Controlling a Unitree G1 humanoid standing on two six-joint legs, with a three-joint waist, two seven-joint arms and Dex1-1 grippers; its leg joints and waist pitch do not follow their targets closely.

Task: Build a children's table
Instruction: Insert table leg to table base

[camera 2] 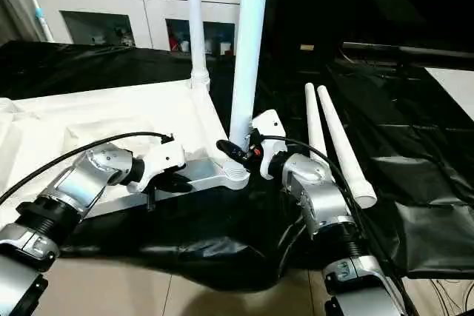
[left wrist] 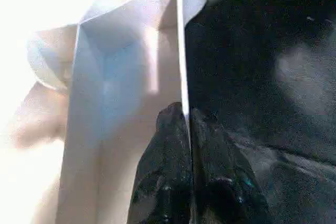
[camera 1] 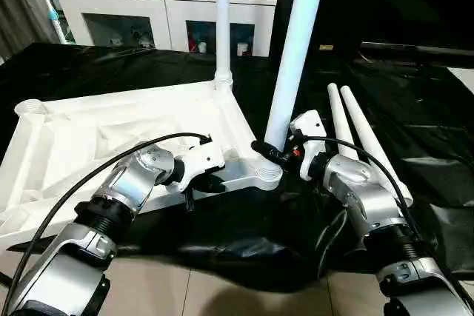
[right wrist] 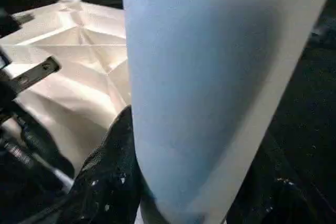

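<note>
While the white tabletop [camera 1: 111, 138] lies upside down on the black sheet [camera 1: 415, 123], we see our left gripper [camera 1: 211, 181] at its near edge, at about nine o'clock from the near right corner socket [camera 1: 263, 172]. The left wrist view shows the two black fingers [left wrist: 168, 177] pinched tight on the thin raised rim [left wrist: 182, 66], one on each side of it.

Our right gripper [camera 1: 266, 152] sits at the base of a white leg [camera 1: 296, 42] that stands in that corner socket and leans slightly toward one o'clock. Its fingers [right wrist: 113, 166] stand half spread around the leg's lower end, pressed against its side.

Another leg [camera 1: 223, 20] stands upright in the far right corner socket, at twelve o'clock from the near one. Two more legs [camera 1: 363, 138] lie side by side on the black sheet, at three o'clock from the tabletop, close beside our right forearm. A black cable [camera 1: 89, 175] arcs over our left forearm.

Beyond the sheet, at eleven o'clock, stands a white cabinet [camera 1: 163, 5] with glass doors and small items on top.
</note>
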